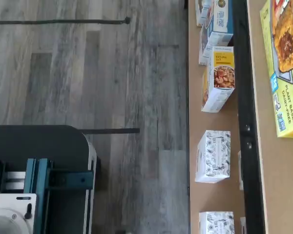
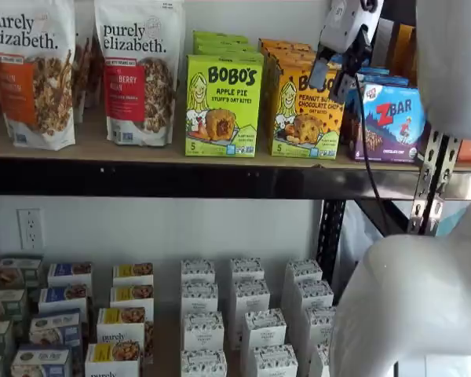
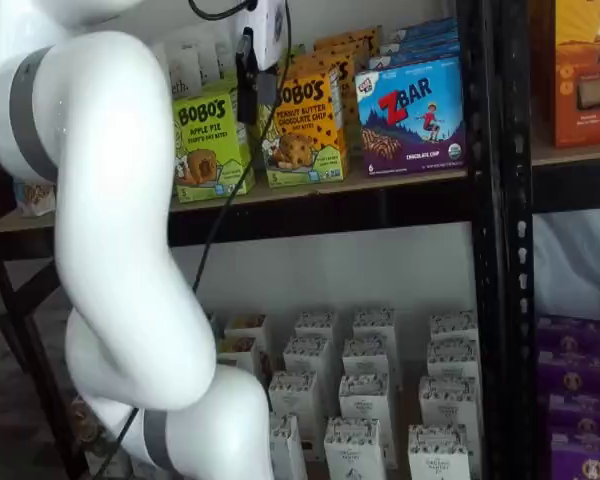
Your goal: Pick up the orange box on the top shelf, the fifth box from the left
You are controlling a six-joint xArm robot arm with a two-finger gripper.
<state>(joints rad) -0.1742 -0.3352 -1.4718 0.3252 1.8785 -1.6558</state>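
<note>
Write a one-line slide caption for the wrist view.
Looking down past wood-plank floor at shelf boards carrying small patterned white cartons and a lime-green box.

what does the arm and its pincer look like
The arm is glossy white, with rounded segments and grey bands at the joints. The pincer has a white body and black fingers, and a black cable hangs down beside it.

Top shelf point(image 2: 220, 179), cartons seemingly upright.
</note>
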